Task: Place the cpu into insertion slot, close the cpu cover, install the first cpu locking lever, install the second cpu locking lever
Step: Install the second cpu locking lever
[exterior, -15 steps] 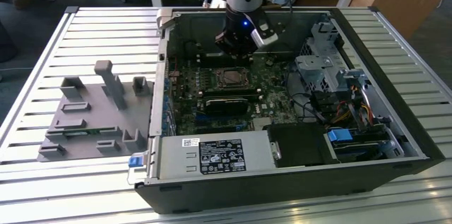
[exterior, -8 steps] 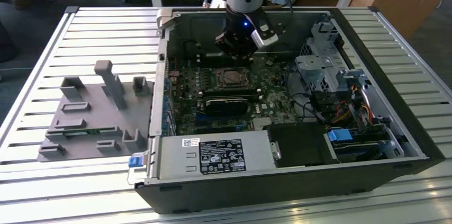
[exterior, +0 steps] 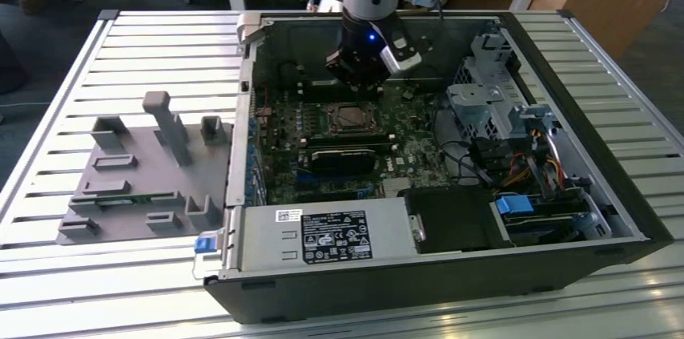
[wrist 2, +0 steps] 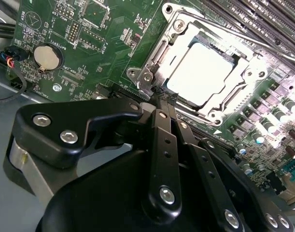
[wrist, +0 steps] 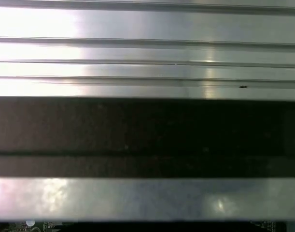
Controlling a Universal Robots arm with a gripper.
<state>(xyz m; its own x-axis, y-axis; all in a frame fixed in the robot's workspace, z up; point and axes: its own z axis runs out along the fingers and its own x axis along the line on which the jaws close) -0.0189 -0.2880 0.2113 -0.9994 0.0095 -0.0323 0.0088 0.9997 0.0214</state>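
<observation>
Your black gripper [wrist 2: 161, 96], jaws closed on nothing, is hovering beside the silver-grey square cpu [wrist 2: 203, 72] sitting under the silver metal-frame cpu cover [wrist 2: 244, 67]; board print is unreadable

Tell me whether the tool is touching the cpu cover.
Cannot tell. In the second wrist view the tool ends right at the cpu cover edge, with neither contact nor gap plainly visible.

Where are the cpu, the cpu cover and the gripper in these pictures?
cpu [wrist 2: 203, 72]: second wrist view, middle of its bright silver top.
cpu cover [wrist 2: 159, 46]: second wrist view, the metal frame edge beside the chip.
gripper [wrist 2: 161, 99]: second wrist view, at the tips of its black fingers.
</observation>
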